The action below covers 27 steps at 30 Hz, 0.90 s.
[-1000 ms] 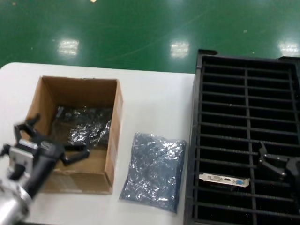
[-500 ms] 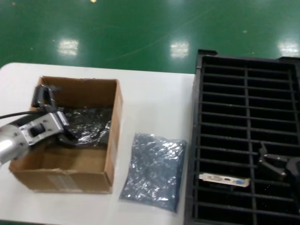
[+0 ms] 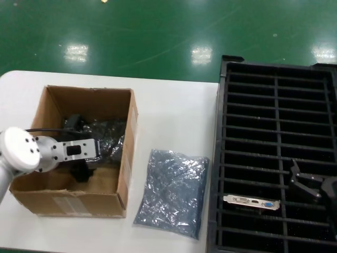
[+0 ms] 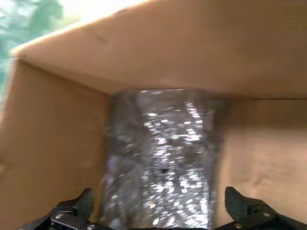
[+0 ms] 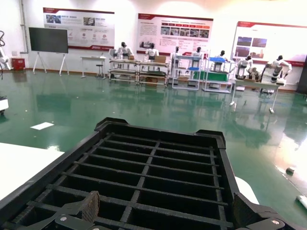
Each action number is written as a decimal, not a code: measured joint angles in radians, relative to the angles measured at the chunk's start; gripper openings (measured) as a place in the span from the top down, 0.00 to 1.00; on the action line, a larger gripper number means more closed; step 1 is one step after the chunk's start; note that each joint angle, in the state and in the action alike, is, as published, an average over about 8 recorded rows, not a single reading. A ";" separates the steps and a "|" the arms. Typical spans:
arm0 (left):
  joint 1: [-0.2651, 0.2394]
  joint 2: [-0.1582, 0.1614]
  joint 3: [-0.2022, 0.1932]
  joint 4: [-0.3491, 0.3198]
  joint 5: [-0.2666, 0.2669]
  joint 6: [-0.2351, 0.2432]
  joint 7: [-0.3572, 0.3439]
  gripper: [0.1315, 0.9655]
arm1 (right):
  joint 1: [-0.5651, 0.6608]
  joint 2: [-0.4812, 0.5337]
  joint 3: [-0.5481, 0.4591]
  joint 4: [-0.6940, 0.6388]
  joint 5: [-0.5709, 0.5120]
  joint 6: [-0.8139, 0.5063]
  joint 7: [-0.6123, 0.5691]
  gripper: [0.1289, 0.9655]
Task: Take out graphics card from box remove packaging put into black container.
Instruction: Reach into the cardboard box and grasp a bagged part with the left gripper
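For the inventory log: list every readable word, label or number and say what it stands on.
No text can be read.
White label on the brown cardboard box: print too blurred.
Red-headed wall posters behind the black slotted plastic container: lettering too small.
Silver bracket of the graphics card: no markings legible.

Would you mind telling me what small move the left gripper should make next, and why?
Probably lower a little further and close on the bagged card. The left gripper is already inside the box, fingers open on either side of the silvery bag, not yet gripping it. One graphics card already sits in the black container; the right gripper waits over it.
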 joint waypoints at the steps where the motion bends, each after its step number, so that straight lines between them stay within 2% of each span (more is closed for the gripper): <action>1: -0.012 0.008 0.004 0.024 -0.003 0.011 0.016 0.00 | 0.000 0.000 0.000 0.000 0.000 0.000 0.000 0.00; 5: -0.045 0.026 0.016 0.091 -0.012 0.049 0.061 0.01 | 0.000 0.000 0.000 0.000 0.000 0.000 0.000 0.00; 9: -0.064 0.039 0.016 0.148 -0.026 0.047 0.114 0.02 | 0.000 0.000 0.000 0.000 0.000 0.000 0.000 0.00; 18: -0.104 0.085 -0.034 0.291 -0.107 -0.051 0.304 0.10 | 0.000 0.000 0.000 0.000 0.000 0.000 0.000 0.00; 27: -0.119 0.111 -0.081 0.372 -0.179 -0.111 0.455 0.27 | 0.000 0.000 0.000 0.000 0.000 0.000 0.000 0.00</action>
